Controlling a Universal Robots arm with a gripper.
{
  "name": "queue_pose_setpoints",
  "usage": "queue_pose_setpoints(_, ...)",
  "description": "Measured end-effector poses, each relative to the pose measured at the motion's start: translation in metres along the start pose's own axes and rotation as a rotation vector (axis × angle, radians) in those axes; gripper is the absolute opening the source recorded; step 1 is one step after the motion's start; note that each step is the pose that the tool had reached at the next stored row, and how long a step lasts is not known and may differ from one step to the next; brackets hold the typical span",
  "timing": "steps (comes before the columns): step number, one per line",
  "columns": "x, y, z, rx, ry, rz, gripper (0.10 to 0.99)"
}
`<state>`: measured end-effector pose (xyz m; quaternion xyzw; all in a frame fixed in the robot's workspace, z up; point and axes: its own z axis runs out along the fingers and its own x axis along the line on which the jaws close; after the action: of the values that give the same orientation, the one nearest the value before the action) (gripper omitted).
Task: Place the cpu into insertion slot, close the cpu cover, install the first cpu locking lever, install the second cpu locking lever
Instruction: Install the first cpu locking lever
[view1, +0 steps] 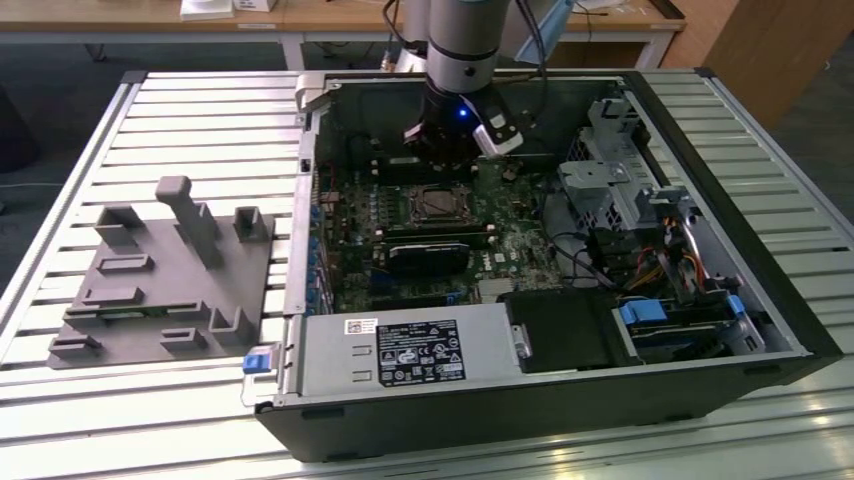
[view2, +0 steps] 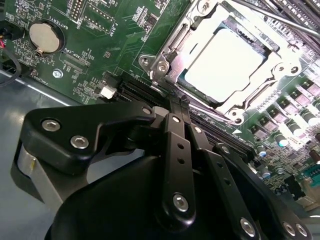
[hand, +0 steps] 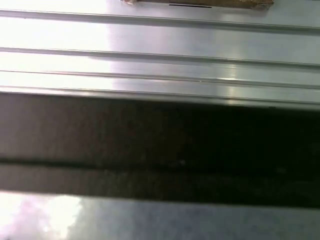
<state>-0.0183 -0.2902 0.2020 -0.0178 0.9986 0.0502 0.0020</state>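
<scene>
In the second wrist view the cpu (view2: 227, 60) shows its silvery top inside the insertion slot (view2: 165, 60) on the green board. The cpu cover (view2: 250, 97), a thin metal frame, lies flat around the chip's edges. A thin lever rod (view2: 285, 22) runs along one side of the socket. My gripper (view2: 179, 102) hangs just off the socket's edge, its black fingers (view2: 172, 125) pressed together with nothing between them. In the exterior view the gripper (view1: 445, 158) hovers over the board just behind the insertion slot (view1: 438, 205).
The open computer case (view1: 534, 420) lies on a slatted metal table (view1: 174, 110). A black fan card (view1: 430, 255) sits in front of the socket, drive cages and cables (view1: 641, 230) at the exterior view's right. A grey fixture block (view1: 160, 280) stands outside the case on the left.
</scene>
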Motion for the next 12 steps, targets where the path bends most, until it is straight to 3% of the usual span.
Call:
queue_pose_setpoints(6, -0.0001, -0.0001, 0.0006, 0.006, 0.0002, 0.0, 0.106)
queue_pose_setpoints(12, -0.0001, -0.0003, 0.0028, 0.024, 0.001, 0.0, 0.106)
